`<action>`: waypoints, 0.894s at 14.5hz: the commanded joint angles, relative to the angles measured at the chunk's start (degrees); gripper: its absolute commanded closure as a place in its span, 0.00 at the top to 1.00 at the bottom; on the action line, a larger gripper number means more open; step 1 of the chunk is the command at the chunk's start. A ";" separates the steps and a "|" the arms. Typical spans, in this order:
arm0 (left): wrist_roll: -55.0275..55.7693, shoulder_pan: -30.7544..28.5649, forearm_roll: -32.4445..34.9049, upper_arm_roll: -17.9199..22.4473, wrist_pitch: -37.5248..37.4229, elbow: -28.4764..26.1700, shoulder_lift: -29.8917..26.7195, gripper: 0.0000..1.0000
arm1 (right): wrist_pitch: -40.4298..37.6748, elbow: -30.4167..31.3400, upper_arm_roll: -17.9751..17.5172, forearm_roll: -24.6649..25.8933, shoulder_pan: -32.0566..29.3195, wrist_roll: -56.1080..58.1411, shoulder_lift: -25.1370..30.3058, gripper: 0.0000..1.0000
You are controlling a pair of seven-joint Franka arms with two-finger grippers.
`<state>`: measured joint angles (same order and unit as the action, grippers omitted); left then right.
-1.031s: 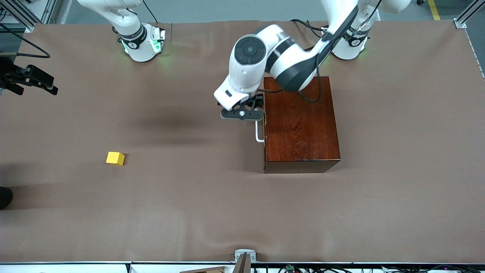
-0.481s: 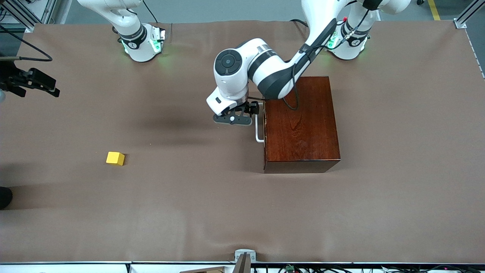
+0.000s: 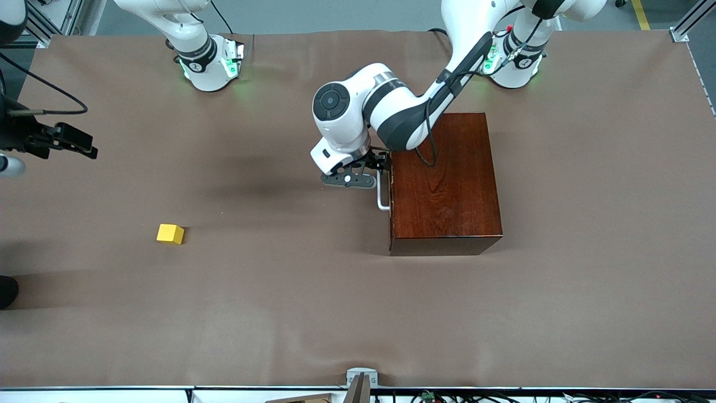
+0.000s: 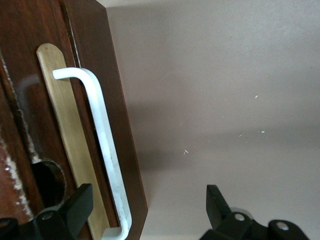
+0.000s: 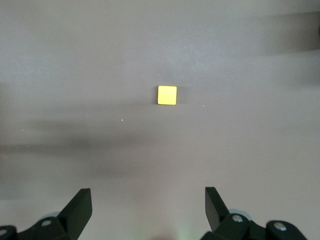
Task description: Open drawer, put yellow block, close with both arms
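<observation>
The dark reddish-brown wooden box (image 3: 444, 184) stands toward the left arm's end of the table, with its drawer (image 4: 116, 125) shut. The white handle (image 3: 382, 195) faces the right arm's end. My left gripper (image 3: 372, 170) is open just in front of the drawer. In the left wrist view (image 4: 147, 207) one end of the handle (image 4: 102, 145) lies between the fingers (image 4: 75, 209), untouched. The yellow block (image 3: 170, 234) lies on the table toward the right arm's end. My right gripper (image 3: 78, 144) is open in the air over the table's edge, and its wrist view (image 5: 147, 204) shows the block (image 5: 167, 95).
The brown table cover (image 3: 291, 291) spreads between block and box. A metal bracket (image 3: 361, 378) sits at the table edge nearest the camera. The arm bases (image 3: 210, 64) stand along the farthest edge.
My left gripper has come down and closer to the drawer front, level with the handle. My right gripper has shifted a little toward the yellow block. Box and block have not moved.
</observation>
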<state>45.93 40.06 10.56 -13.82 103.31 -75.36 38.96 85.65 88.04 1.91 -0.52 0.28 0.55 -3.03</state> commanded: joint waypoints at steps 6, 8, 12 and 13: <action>3.29 0.81 1.30 1.16 -0.12 1.97 2.70 1.00 | 0.03 -2.69 -0.51 0.34 -0.19 -0.81 -2.77 1.00; 3.37 0.72 1.22 1.16 0.40 1.97 2.88 1.00 | 0.21 -2.69 -0.42 0.34 -0.54 -0.81 -3.38 1.00; 5.74 0.89 1.22 1.16 3.12 1.97 4.19 1.00 | 1.62 -2.69 -0.42 0.26 -0.63 -0.73 -5.41 1.00; 5.75 0.90 1.22 1.16 3.30 1.97 4.46 1.00 | 1.71 -2.69 -0.42 0.69 -0.63 -0.64 -6.37 1.00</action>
<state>50.11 40.15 10.57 -13.20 105.69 -75.04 41.54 87.68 87.12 1.96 -0.52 0.27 0.53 -7.45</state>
